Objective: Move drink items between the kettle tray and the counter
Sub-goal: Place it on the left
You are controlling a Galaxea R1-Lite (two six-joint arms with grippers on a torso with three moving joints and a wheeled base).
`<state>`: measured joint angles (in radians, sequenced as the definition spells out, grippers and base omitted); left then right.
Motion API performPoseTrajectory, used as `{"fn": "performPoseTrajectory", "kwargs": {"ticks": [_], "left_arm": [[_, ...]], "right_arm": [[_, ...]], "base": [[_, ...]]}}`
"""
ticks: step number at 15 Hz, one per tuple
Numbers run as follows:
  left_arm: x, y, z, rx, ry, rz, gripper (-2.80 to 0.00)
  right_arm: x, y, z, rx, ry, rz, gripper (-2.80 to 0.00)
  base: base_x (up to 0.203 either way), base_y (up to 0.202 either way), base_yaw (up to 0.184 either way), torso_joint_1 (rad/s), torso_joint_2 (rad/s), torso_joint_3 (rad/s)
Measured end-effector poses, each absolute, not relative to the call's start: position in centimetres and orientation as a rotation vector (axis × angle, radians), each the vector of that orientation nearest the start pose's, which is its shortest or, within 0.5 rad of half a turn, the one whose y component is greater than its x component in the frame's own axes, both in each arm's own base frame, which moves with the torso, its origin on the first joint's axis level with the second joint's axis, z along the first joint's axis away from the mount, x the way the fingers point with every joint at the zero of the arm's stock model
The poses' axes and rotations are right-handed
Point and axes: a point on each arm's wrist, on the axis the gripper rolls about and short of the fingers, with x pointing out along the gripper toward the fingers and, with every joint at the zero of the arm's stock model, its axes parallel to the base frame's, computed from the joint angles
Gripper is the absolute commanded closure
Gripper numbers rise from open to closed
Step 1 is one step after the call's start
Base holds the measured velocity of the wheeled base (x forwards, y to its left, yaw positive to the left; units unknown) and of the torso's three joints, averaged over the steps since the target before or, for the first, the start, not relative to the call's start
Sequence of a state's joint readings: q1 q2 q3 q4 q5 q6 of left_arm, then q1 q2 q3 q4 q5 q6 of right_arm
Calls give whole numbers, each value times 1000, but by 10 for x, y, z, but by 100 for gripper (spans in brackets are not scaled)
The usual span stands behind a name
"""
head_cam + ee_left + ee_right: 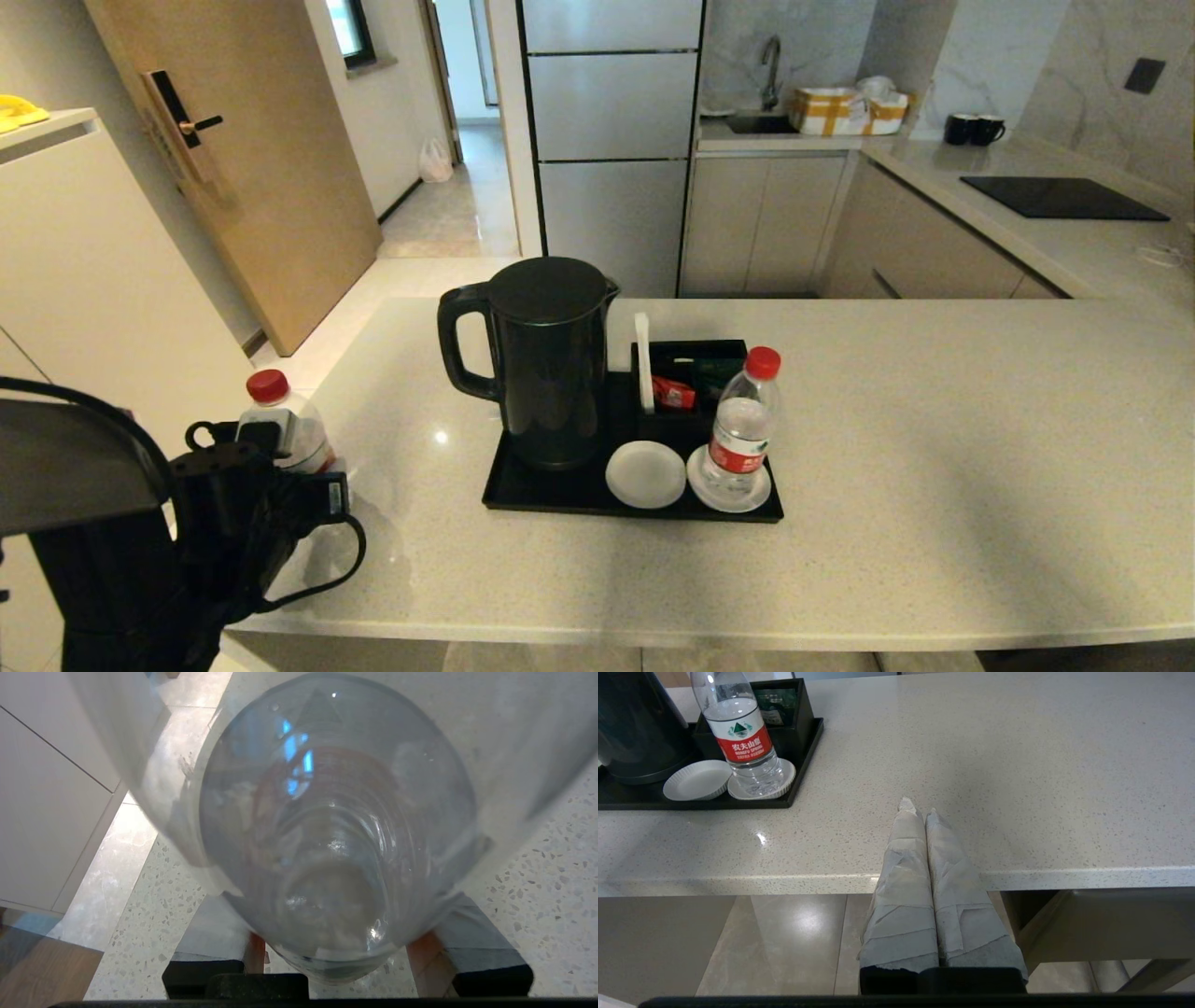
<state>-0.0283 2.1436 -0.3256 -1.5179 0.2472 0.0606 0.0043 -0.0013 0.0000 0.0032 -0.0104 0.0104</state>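
The head view and the left wrist view show the left tool [327, 868] clamped on a bottle [336, 826].

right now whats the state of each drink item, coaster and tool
left tool: shut on the counter bottle
counter bottle: upright, capped, at the counter's left edge, off the tray
tray bottle: upright, capped, on the right coaster
kettle: upright, lid closed, on the tray
left coaster: bare
right tool: shut, holds nothing

Held bottle [280, 425] — lower half hidden behind left claw [266, 467].
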Motion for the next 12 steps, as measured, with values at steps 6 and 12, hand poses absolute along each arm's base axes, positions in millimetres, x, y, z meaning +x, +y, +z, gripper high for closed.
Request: {"fn": "performPoseTrajectory", "kwargs": {"ticks": [6, 12], "left_arm": [[291, -3, 34, 102, 303, 206, 0], [294, 2, 32, 104, 304, 232, -280]], "right_arm": [[-23, 0, 75, 11, 2, -6, 0], [-23, 0, 75, 11, 2, -7, 0]], "base": [[0, 0, 0, 0, 0, 0], [0, 0, 0, 0, 0, 0]]}}
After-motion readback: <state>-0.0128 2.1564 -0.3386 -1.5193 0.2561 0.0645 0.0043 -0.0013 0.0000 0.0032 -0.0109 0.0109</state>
